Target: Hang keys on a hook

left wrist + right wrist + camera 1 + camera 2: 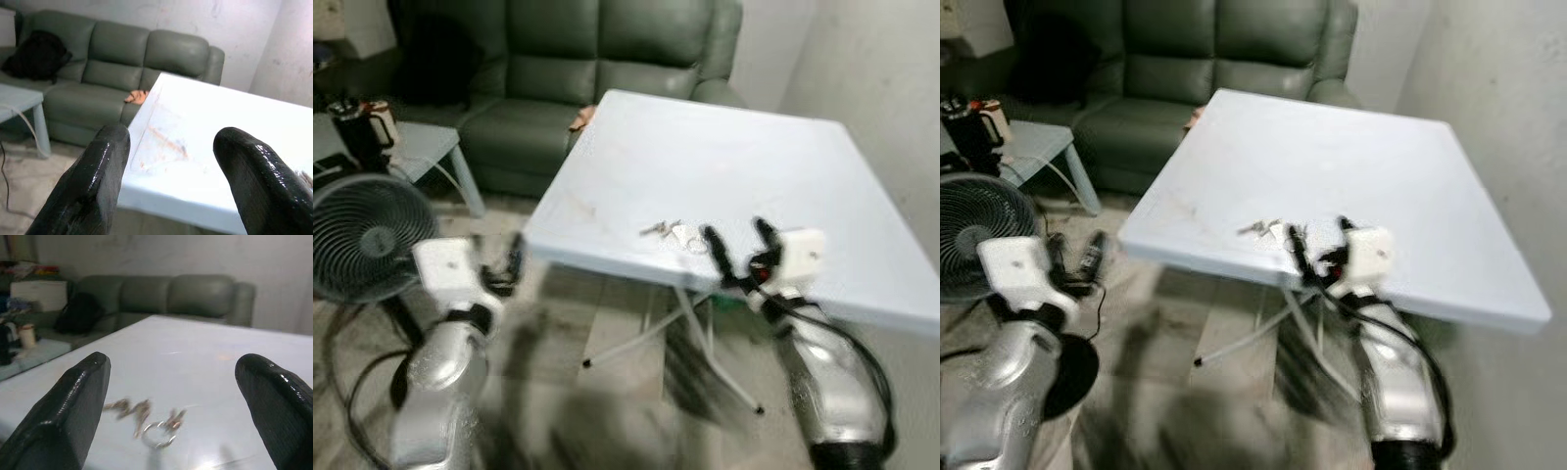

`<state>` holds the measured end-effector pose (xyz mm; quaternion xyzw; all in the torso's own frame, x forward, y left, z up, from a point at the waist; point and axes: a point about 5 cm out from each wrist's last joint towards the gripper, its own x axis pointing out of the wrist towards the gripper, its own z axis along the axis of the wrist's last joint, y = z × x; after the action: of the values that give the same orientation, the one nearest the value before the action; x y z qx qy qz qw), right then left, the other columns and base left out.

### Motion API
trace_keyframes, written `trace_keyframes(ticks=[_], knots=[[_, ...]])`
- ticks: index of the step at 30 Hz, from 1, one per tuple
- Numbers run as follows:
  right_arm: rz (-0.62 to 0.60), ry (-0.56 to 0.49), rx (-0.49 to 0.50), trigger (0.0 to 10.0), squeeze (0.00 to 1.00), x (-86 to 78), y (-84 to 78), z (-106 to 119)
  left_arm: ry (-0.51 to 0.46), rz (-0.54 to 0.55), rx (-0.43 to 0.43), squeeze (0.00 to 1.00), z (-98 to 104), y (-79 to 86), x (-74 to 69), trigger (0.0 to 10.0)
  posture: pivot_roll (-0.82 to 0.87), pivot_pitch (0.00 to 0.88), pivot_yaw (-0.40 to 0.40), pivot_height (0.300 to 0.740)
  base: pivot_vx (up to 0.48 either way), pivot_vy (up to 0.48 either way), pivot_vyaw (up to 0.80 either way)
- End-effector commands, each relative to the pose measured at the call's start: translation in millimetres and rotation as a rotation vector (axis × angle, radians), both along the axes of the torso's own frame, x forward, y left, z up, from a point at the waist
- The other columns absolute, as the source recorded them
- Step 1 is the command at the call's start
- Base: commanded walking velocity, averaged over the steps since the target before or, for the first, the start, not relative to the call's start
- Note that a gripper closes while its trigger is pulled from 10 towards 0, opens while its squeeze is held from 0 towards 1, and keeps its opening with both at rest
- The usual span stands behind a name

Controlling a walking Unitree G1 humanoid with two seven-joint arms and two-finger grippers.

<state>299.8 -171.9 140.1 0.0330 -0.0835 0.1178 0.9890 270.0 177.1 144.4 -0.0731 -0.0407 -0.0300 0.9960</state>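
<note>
A small bunch of keys [674, 233] on a metal ring lies near the front edge of the pale blue folding table [734, 157]. In the right wrist view the keys [146, 423] lie between the fingers, a little ahead of them. My right gripper [740, 251] is open at the table's front edge, just right of the keys, not touching them. My left gripper [504, 264] is open, beside the table's left corner, with nothing in it. No hook is in view.
A green sofa [578, 69] stands behind the table, with a black bag [36, 54] on it. A black fan [367, 235] and a low side table [421, 147] with a kettle stand at the left. A white wall [891, 117] runs along the right.
</note>
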Motion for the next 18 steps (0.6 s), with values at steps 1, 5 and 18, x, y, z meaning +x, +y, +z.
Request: trace_keyframes(ticks=[1, 5, 18], knots=[[0.041, -0.018, 0.013, 10.0, 0.0, 1.6, 11.8, 5.4, -0.004, 0.023, 0.019, 0.0, 1.9, 6.7, -0.7, 10.0, -0.07, 0.0, -0.039, 0.74, 0.36, 0.0, 0.0], [0.043, -0.015, 0.009, 10.0, 0.0, 0.9, 11.8, 5.3, -0.003, 0.02, 0.015, 0.0, 1.8, 6.4, -1.2, 10.0, -0.07, 0.0, -0.039, 0.74, 0.362, 0.0, 0.0], [0.061, -0.01, -0.005, 10.0, 0.0, 0.6, 13.3, 5.0, -0.008, 0.028, 0.01, 0.0, 2.0, 6.0, -2.4, 10.0, -0.07, 0.0, -0.046, 0.74, 0.359, 0.0, 0.0]])
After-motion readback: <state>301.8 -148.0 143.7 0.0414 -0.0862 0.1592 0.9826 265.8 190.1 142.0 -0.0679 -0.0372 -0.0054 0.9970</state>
